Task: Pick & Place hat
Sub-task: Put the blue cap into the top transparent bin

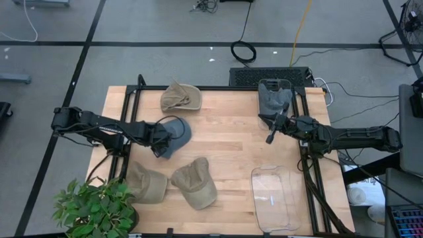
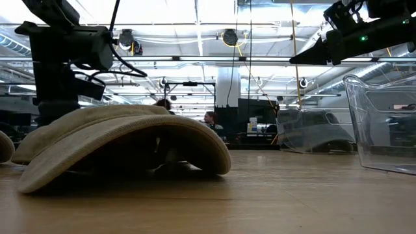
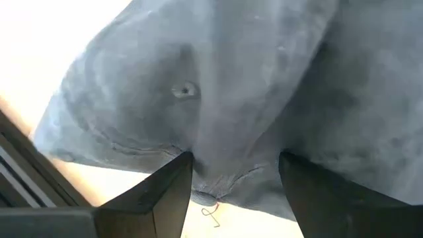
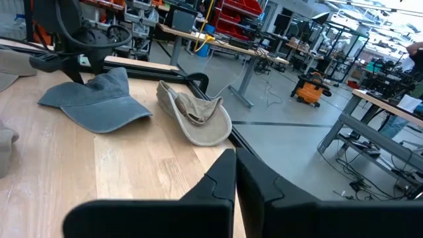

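Note:
A blue-grey cap (image 1: 177, 131) lies on the wooden table (image 1: 225, 145), left of centre; it fills the left wrist view (image 3: 251, 79). My left gripper (image 1: 160, 147) is open at the cap's near-left edge, its two fingers (image 3: 168, 192) standing on either side of a bulge of the crown. My right gripper (image 1: 270, 137) is shut and empty above the table's right half, near a clear bin (image 1: 275, 92) that holds a grey hat. The cap also shows in the right wrist view (image 4: 92, 102). My left gripper comes at the cap's crown near its lower edge (image 3: 225, 178) slanting down from the table's left. Its open fingers flank the cloth. I cannot tell whether they touch it. The cap lies flat on the table.
A tan hat (image 1: 180, 98) lies at the far left of the table, and two more tan hats (image 1: 147, 185) (image 1: 196, 184) lie at the near left. A second clear bin (image 1: 274, 198) stands at the near right. A potted plant (image 1: 92, 208) stands at the near-left corner.

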